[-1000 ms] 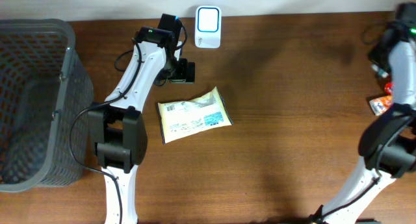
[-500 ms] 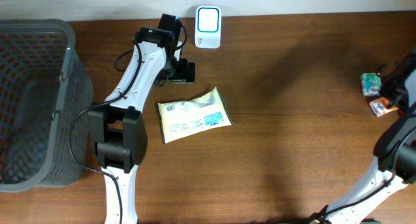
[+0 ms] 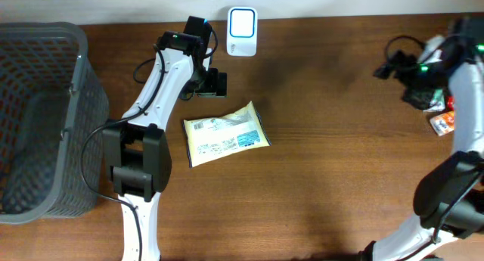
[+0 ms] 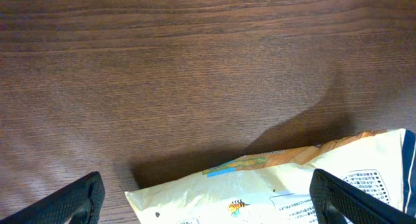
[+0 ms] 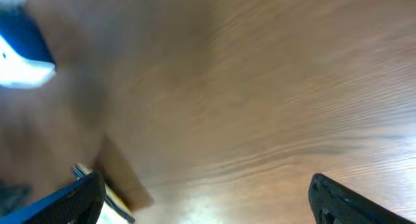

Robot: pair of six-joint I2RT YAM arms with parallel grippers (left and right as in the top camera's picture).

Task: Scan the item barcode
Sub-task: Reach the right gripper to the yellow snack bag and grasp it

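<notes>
Now the right arm [image 3: 460, 79] has swung in over the bench [image 3: 340, 163], and its jaws, shut a moment ago, stand wide open with nothing in them. The yellow snack packet [image 3: 225, 134] lies flat below the scanner [image 3: 242, 21], not scanned yet. The left arm [image 3: 162, 79] hangs by the packet's top edge, its jaws wide open and empty. I think the right arm grabs next.

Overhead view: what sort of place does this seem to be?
Probably a mock shop checkout, not a real store. On the wooden table are a packet with a barcode label and a small white device that looks like a scanner, with a grey basket at one side.
</notes>
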